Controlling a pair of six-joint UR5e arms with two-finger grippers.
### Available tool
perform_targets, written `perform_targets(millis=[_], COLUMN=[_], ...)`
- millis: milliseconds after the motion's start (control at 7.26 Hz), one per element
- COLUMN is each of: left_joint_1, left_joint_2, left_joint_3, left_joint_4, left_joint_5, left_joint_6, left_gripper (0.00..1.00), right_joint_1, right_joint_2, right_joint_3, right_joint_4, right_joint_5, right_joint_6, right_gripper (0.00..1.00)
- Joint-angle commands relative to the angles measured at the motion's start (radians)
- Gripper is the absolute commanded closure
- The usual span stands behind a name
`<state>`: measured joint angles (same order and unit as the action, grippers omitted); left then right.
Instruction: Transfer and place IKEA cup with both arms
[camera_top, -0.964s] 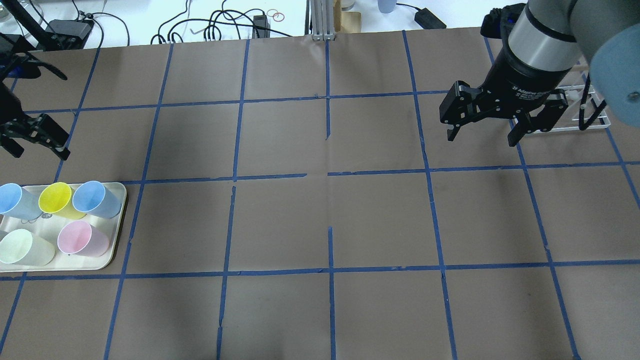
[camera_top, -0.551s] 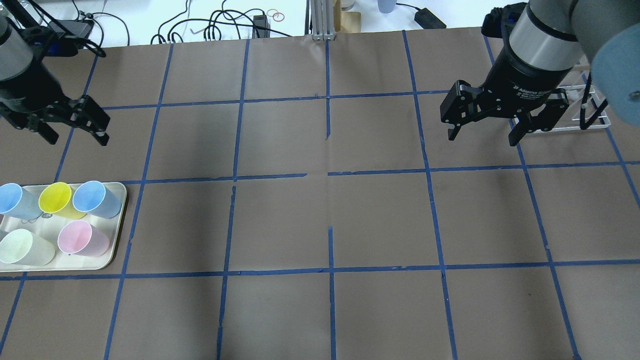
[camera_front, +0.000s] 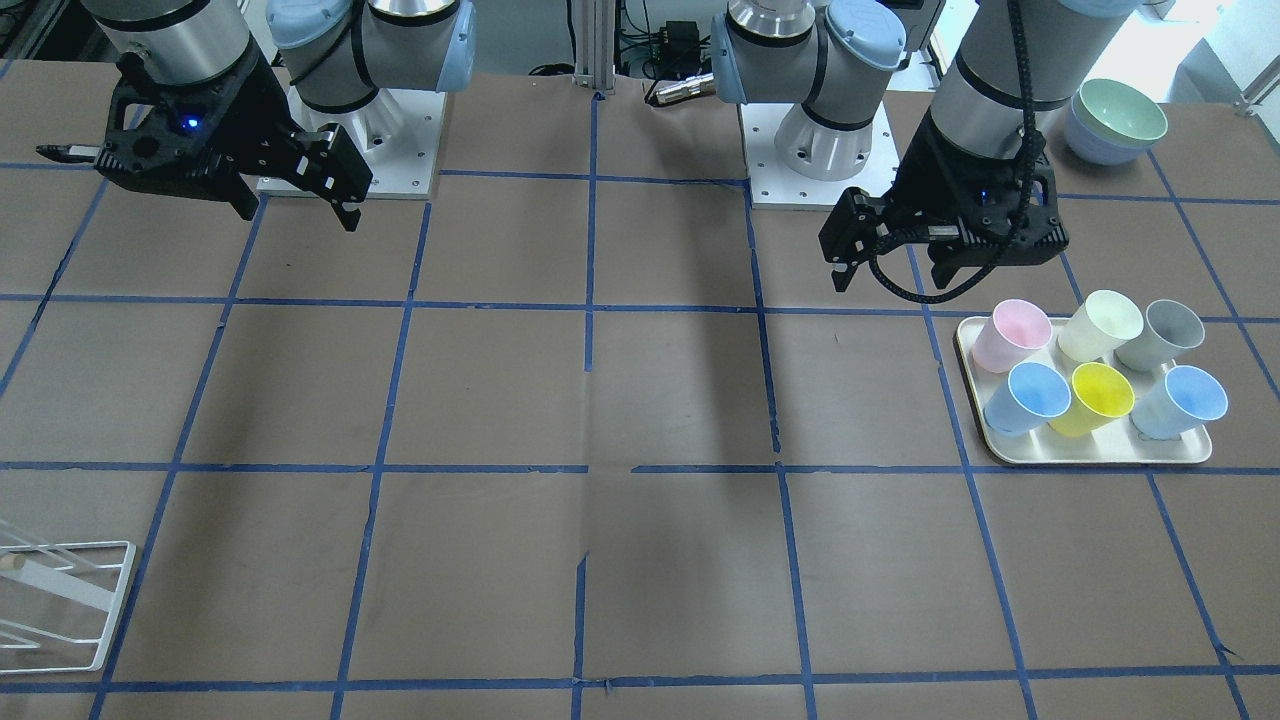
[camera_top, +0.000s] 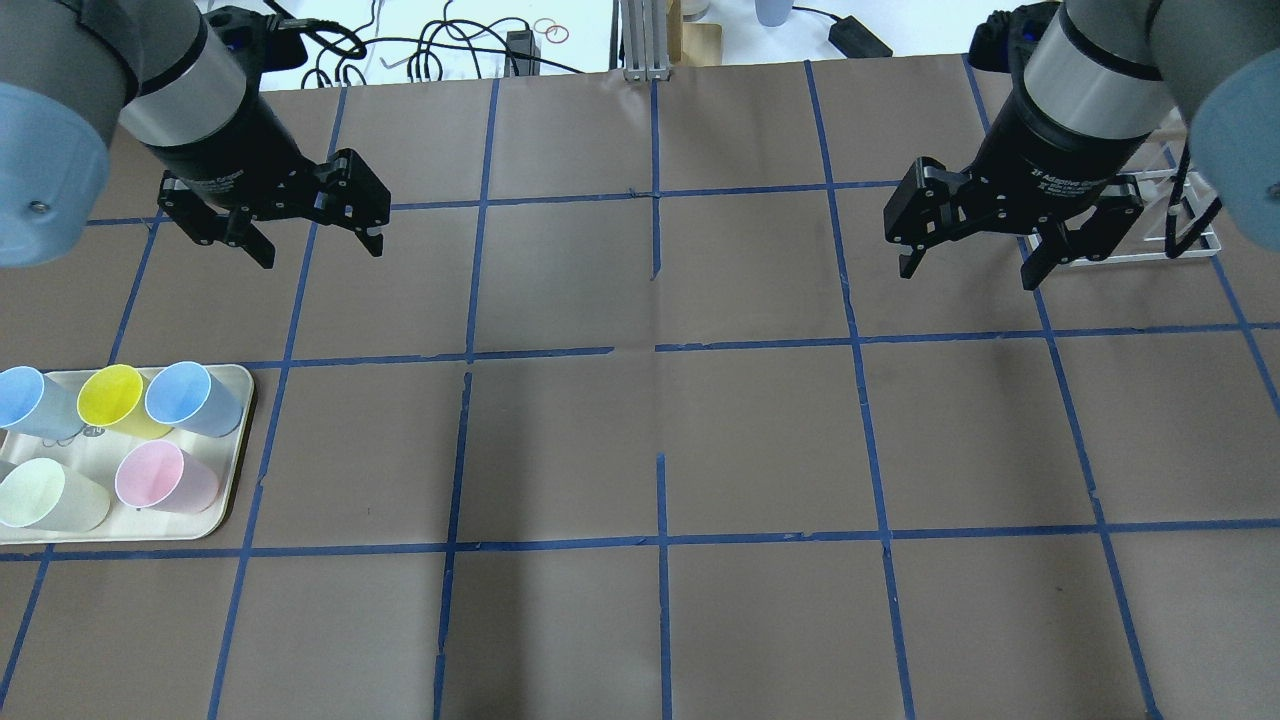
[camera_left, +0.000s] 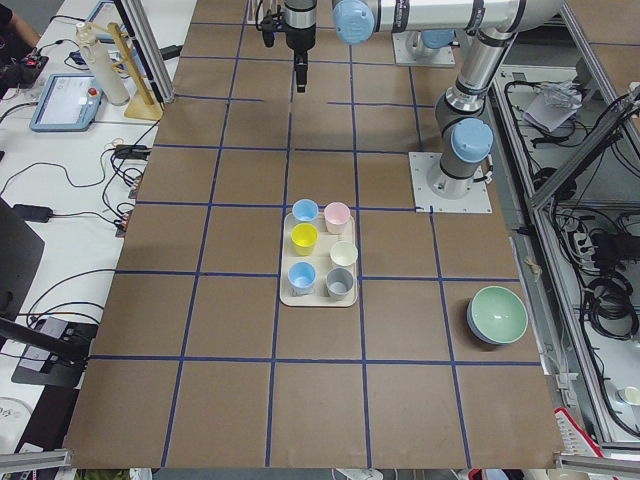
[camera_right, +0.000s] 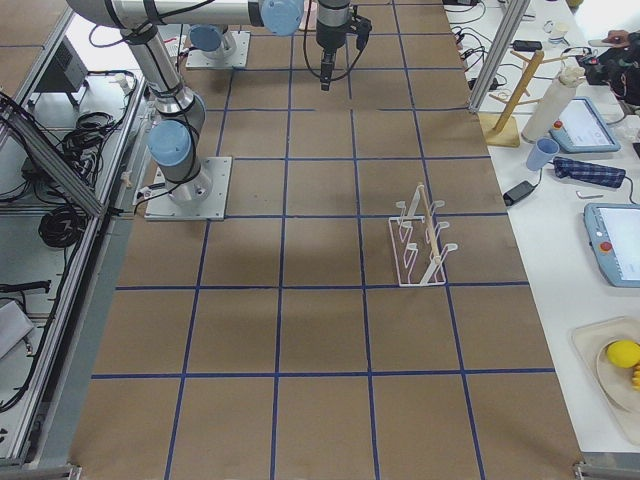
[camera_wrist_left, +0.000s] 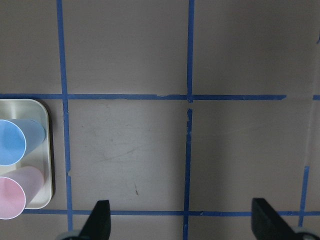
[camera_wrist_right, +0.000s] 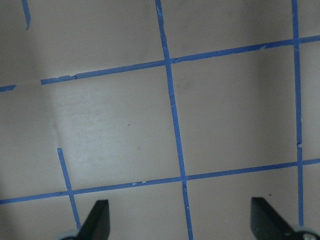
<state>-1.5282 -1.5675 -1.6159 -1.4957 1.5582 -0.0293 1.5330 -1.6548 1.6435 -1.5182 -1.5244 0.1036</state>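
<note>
Bright yellow IKEA cup stood upright on a cream tray at the robot's left, between two light blue cups, left gripper held wide apart and empty beyond the tray, right gripper spread wide, nothing held

Overhead: tray clipped by frame at table's left edge, end blue cup cropped too. Left wrist cam: left pincer shows fingertips only, pink cup half cut. Right pincer covers part of rack.
</note>
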Motion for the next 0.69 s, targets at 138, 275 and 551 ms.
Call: perform_targets(millis=[138,275,551], left_joint_1=[-0.027,-0.030,-0.030], left_joint_2=[0.000,-0.005,-0.002], left_joint_3=[-0.002,-0.004,-0.005], left_joint_4=[0.028,0.029,0.029], left_joint_5=[0.006,0.006,0.005], left_joint_6=[-0.011,-0.011,-0.011], left_gripper=[0.00,0.00,0.00], right_joint_1=[-0.002,-0.001,-0.002], right_joint_2=[-0.002,-0.003,-0.002], right_joint_3=[-0.001,-0.001,-0.002], right_joint_4=[0.001,0.001,-0.004], right_joint_5=[-0.002,-0.008,-0.020], right_joint_6=[-0.001,-0.001,-0.001], right_gripper=[0.00,0.00,0.00])
